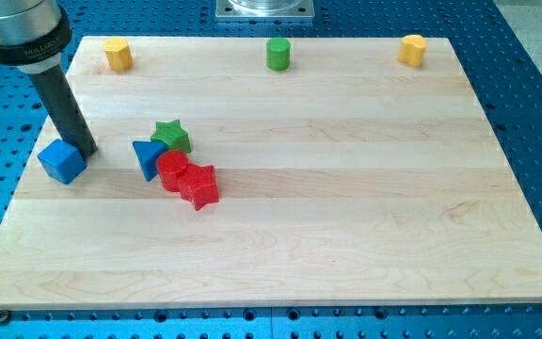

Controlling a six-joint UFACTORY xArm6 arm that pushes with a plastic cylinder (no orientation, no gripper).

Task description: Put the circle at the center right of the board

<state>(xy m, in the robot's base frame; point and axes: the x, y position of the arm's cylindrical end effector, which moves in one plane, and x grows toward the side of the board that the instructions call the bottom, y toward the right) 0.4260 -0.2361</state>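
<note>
Board (pixel 346 217) lies flat on blue perforated bench (pixel 534 85); light wood, grain running left-right in view. No pincer on this arm: it ends in a plain dark rod (pixel 62 104), so released/clenched state does not apply. Rod enters from view's top left, below a silver-black collar (pixel 22 33), and slants down toward the right. My tip (pixel 85 151) rests on the board at far left, just beside the blue cube (pixel 62 161), at the cube's upper-right corner; contact vs. hairline gap cannot be told. Blue triangle (pixel 147 157) sits near, to the tip's right, apart from it. Cluster at left-centre: green star (pixel 171 137) at top, touching or almost touching the blue triangle; red circle (pixel 172 171) just below the star, against the triangle's right side; red star (pixel 199 186) pressed to the circle's lower right. Along board's top edge, well apart from each other: yellow block (pixel 118 55) at left, green cylinder (pixel 278 54) at centre, yellow block no. 2 (pixel 412 49) at right; exact shape of both yellow blocks unclear. Task item = red circle: in the left-centre cluster, well away from the board's centre right. A grey metal base plate (pixel 264 9) shows at view's top, beyond the board.
</note>
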